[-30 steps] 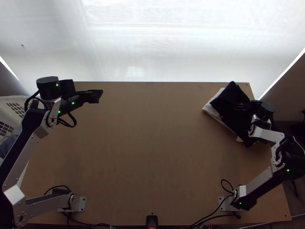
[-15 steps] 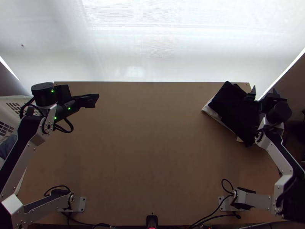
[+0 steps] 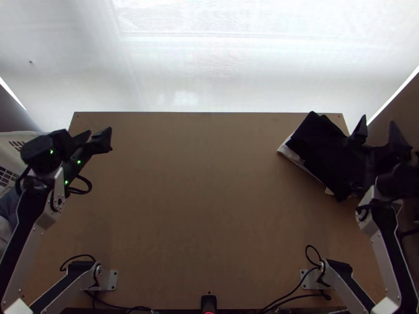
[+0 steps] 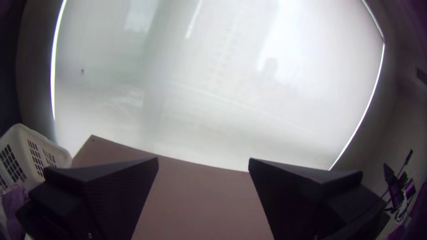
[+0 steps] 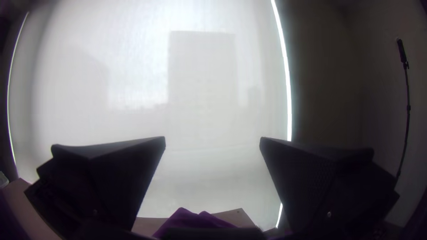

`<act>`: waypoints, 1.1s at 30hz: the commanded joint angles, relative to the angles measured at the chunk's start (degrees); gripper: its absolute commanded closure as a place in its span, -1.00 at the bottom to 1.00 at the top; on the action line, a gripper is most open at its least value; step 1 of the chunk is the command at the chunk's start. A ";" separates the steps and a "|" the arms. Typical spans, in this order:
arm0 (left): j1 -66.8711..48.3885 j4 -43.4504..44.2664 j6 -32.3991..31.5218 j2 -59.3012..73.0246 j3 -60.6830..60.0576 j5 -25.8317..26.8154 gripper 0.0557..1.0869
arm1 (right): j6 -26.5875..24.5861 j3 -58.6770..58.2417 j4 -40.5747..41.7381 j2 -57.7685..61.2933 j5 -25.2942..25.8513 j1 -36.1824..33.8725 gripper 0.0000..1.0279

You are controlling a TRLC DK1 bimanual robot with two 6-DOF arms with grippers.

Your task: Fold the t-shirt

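A dark t-shirt (image 3: pixel 324 152) lies as a compact folded bundle at the far right corner of the light wooden table (image 3: pixel 209 209), with pale cloth (image 3: pixel 286 150) showing along one side, apparently from beneath; how many folds it holds cannot be told. The corner spot looks chosen for finished work, set aside so the middle of the table can serve for folding, and the bundle seems to need no more than a light straightening, if anything. The right gripper (image 3: pixel 376 119) is held above the table's far right edge, beside and partly over the bundle, its fingers spread wide with nothing between them, a stance that suggests a hand free of its load. Its arm bends outward past the table's right side, the wrist levelled so that the fingers aim beyond the far edge rather than down. Opposite, the left gripper (image 4: pixel 203 158) hangs over the table's far left part, likewise wide open and empty, its arm bowed out past the left side and its fingers pointed toward the far edge. Just off the table's left side stands a white basket (image 4: pixel 62 155) with cloth (image 4: pixel 14 198) in it, possibly the supply of further garments.
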 commanded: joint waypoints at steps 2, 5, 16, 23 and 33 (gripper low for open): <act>4.19 13.68 2.05 -12.10 -13.50 -6.80 -0.91 | -1.69 -9.01 0.91 -18.13 -0.38 1.33 -0.91; 6.57 14.04 2.23 -15.44 -17.81 -6.71 -0.91 | -6.87 -14.37 1.79 -25.95 -0.46 4.76 -0.91; 10.61 19.22 4.51 -37.32 -37.15 -6.71 -0.91 | -11.18 -31.60 -0.76 -51.53 -0.82 9.24 -0.91; 12.28 18.69 6.80 -45.58 -43.83 -6.71 -0.91 | -10.92 -32.92 -11.40 -55.40 -0.90 11.70 -0.91; 13.60 12.19 9.26 -57.54 -49.01 -6.80 -0.91 | -3.89 -33.18 -25.90 -55.40 -0.29 10.91 -0.91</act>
